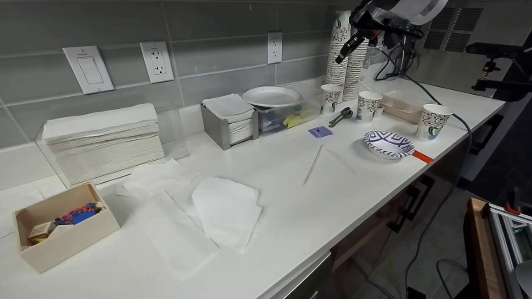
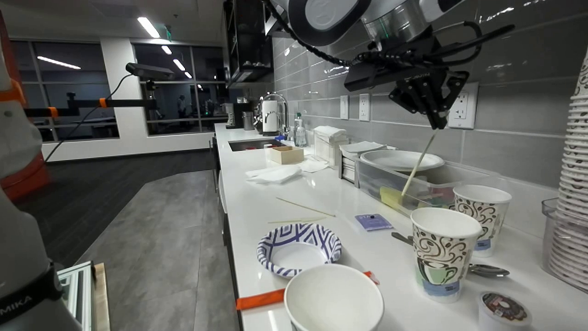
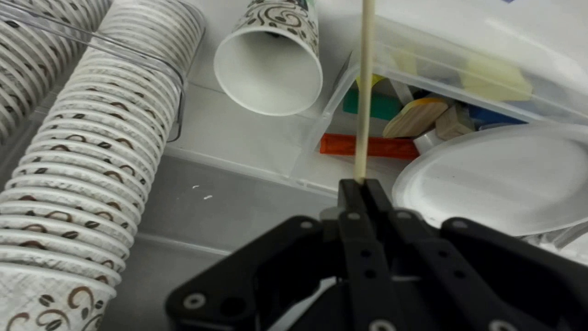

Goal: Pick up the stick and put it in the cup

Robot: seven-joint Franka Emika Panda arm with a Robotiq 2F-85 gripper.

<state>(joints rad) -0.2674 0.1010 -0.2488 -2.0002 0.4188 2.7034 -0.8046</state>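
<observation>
Nearest in the wrist view, the black jointed gripper [image 3: 362,184] pinches the end of a very thin, straight, pale wood-coloured stick [image 3: 364,92]. This stick hangs slanted in the air; farther, behind it, stands a clear plastic bin [image 3: 327,114].

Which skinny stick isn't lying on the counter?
The pale stick pinched in the claw: it slants downward from there, while the other skinny sticks lie flat on the counter.
</observation>
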